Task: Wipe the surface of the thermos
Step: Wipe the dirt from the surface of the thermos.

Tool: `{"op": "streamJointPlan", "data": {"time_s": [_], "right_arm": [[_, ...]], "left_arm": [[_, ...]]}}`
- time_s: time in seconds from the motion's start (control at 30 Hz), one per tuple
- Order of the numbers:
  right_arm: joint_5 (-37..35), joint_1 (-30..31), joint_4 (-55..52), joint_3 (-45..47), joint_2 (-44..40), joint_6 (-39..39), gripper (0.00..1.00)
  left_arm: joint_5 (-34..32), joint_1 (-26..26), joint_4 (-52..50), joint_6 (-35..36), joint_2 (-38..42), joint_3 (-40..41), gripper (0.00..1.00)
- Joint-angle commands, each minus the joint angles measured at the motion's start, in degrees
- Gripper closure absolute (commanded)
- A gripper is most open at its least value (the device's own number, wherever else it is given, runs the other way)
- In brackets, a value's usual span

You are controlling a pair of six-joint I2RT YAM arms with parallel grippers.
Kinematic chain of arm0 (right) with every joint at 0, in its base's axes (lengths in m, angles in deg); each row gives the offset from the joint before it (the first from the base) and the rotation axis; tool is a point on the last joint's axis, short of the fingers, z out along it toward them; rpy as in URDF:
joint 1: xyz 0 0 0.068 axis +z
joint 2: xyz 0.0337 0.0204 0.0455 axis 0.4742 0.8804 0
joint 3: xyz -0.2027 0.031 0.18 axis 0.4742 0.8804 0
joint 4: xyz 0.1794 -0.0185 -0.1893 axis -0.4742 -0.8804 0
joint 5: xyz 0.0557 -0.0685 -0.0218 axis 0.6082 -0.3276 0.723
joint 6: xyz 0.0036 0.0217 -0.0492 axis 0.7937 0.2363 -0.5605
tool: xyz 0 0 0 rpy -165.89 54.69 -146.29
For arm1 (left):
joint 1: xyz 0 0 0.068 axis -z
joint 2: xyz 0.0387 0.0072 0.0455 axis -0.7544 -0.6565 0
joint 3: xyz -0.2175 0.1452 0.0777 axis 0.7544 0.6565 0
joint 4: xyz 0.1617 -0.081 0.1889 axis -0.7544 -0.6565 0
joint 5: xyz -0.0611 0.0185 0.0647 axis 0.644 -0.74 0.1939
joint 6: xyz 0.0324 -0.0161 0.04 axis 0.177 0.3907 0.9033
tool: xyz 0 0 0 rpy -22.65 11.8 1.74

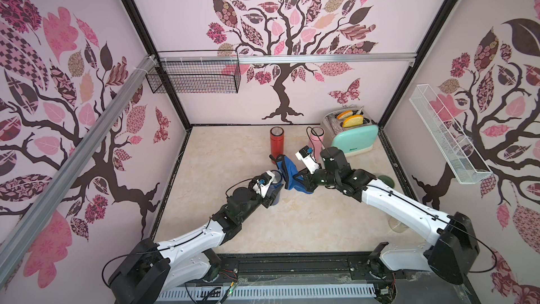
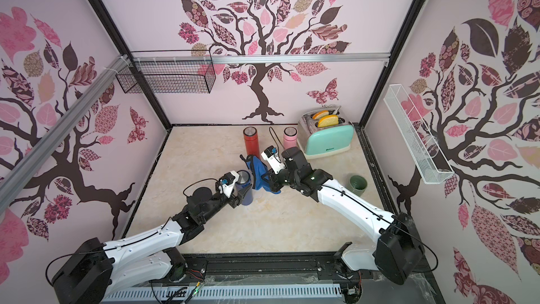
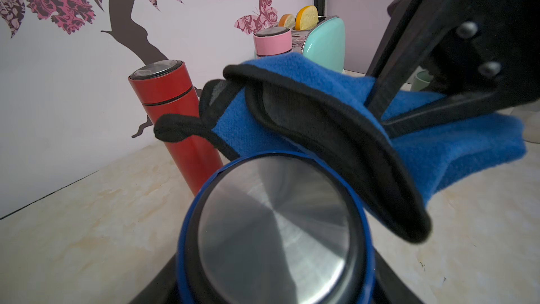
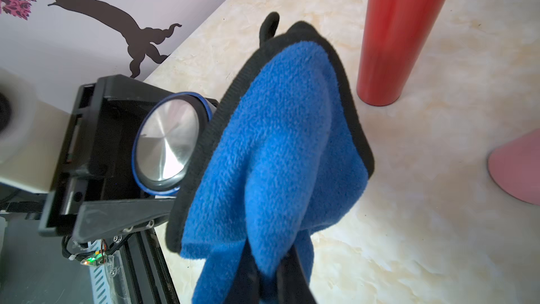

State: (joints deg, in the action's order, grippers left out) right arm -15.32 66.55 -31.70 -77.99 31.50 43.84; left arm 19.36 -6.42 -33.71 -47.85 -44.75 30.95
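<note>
Left gripper (image 1: 274, 193) is clamping the blue thermos (image 1: 276, 181) by its body, one jaw on each side. The thermos is standing mid-table (image 1: 222, 171), steel lid up, roughly upright. Its base is showing below the gripper in both top views, but I can't tell whether it is touching the table.

Right gripper (image 4: 268, 277) is pinching the cloth (image 4: 277, 156), jaws pressed together on a bunched corner. The fingertips are mostly buried in the fleece. The cloth is hanging just right of the thermos, with its black hem lying along the lid rim in the left wrist view (image 3: 336, 147). It is probably touching the thermos wall, but it is covering the contact line itself.

In the right wrist view the thermos wall is hiding behind the cloth and only the lid (image 4: 169, 144) is showing.

Far side: red thermos (image 1: 276, 141), pink thermos (image 1: 316, 138) and toaster (image 1: 350, 137) are standing well apart from the grip. The right arm is cutting off the pink thermos's lower part, and the green cup (image 2: 358, 184) is sitting right of that arm.
</note>
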Motion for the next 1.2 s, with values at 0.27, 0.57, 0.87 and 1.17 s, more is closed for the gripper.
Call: {"op": "streamJointPlan", "data": {"time_s": [0.27,0.57,0.87,1.17], "right_arm": [[3.1,1.3,0.7,-1.6,-4.2,-0.2,1.00],[5.7,2.5,4.9,-2.1,-1.8,0.6,1.00],[6.5,3.7,9.0,-4.0,5.0,0.2,1.00],[5.8,5.8,11.5,-6.8,12.2,-0.4,1.00]], "left_arm": [[4.3,-0.2,-4.0,0.9,-4.1,-2.7,1.00],[8.5,-0.2,-4.9,-1.0,-5.7,-4.8,1.00],[12.3,-0.2,-4.9,-1.9,-6.3,-4.5,1.00],[13.0,-0.1,-2.5,-3.2,-8.2,-3.5,1.00]]}}
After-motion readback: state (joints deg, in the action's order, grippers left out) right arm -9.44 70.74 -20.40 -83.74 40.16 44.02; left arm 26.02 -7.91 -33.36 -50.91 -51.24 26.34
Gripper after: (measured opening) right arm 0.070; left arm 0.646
